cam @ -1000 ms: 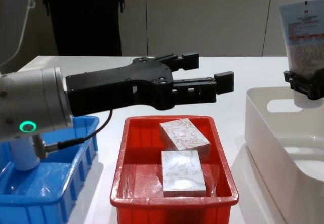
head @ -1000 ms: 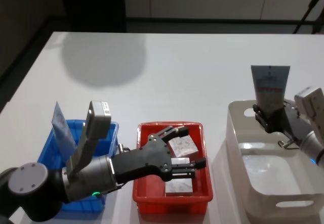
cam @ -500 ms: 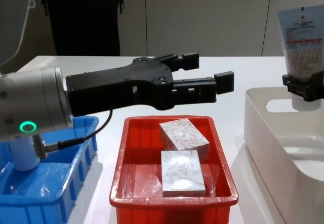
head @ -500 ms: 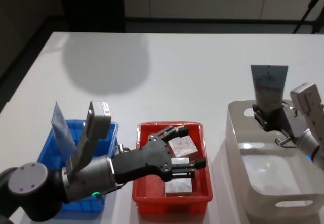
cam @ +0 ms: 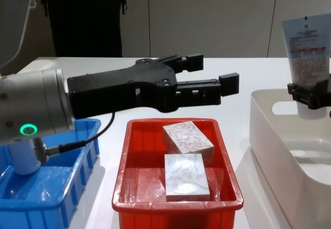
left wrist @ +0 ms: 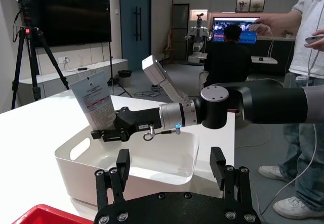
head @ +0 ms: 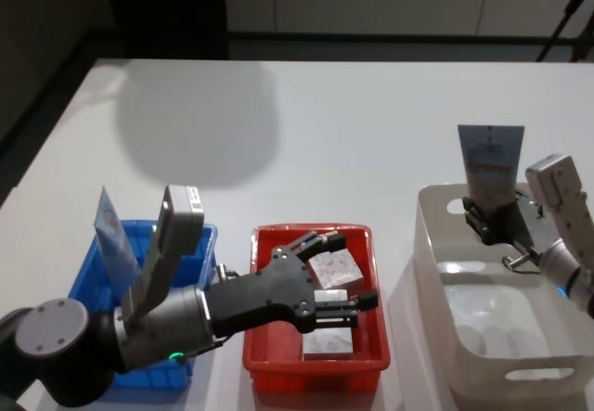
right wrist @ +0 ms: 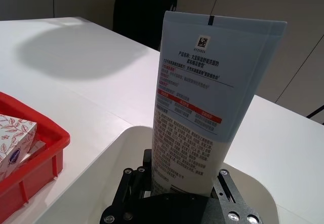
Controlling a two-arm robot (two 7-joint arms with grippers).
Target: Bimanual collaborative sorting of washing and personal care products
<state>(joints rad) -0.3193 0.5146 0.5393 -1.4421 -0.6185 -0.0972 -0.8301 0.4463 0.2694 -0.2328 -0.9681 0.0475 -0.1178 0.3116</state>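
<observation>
Chest view: the tube point(cam: 309, 48) stands lower against the far wall than it did a second ago, and the right gripper point(cam: 310, 94) that carries it has sunk to about the level of the tub's point(cam: 269, 131) far rim. The left gripper point(cam: 212, 71) has not shifted at all. It hangs above the red crate point(cam: 123, 187) with its fingers spread wide and nothing between them. In the head view the tube point(head: 490, 160) has drifted slightly left and down and is now over the far left corner of the tub point(head: 425, 253), beside the handle cut-out, clamped at its lower end by the right gripper point(head: 487, 221). The tube's long axis is close to vertical, with the flat crimped end up and the cap end down between the fingers. The cap itself is hidden. The right wrist view shows the printed face, with a small square code at the top and red bands lower down. In the red crate two boxes lie flat and touching, the red-leaf box point(cam: 187, 137) farther and the grey-green box point(cam: 186, 174) nearer, both under the left gripper point(head: 353, 269). On the left, another tube point(cam: 23, 156) stands in the blue crate point(cam: 88, 133).
</observation>
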